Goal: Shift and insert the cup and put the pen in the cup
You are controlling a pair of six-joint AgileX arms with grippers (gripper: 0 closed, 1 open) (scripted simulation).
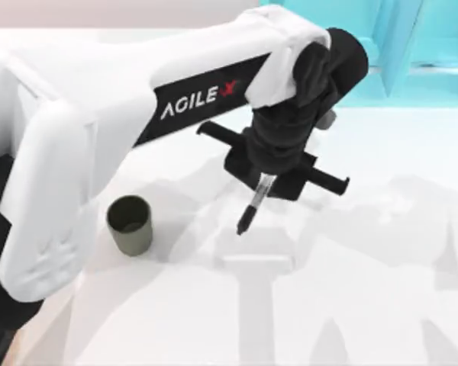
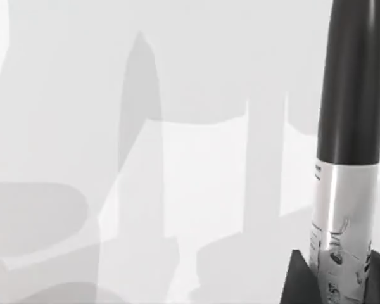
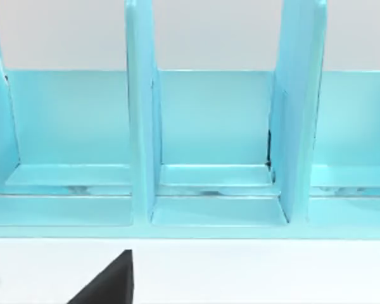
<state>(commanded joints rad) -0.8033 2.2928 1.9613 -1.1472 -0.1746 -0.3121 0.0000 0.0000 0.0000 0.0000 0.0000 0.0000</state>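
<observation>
Left end effector (image 1: pixel 266 181) hangs above mid-worktop (image 1: pixel 366 290), clamped on the slim black-and-white marker pen (image 1: pixel 253 204), tip down. Small olive-green cylindrical cup (image 1: pixel 130 224) stands well apart at the left, empty. Pen secured; carrying over and dropping in remain.

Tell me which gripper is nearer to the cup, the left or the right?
The left. The left gripper holds the pen above the table, to the right of the cup. The right arm faces the blue rack, away from it.
</observation>
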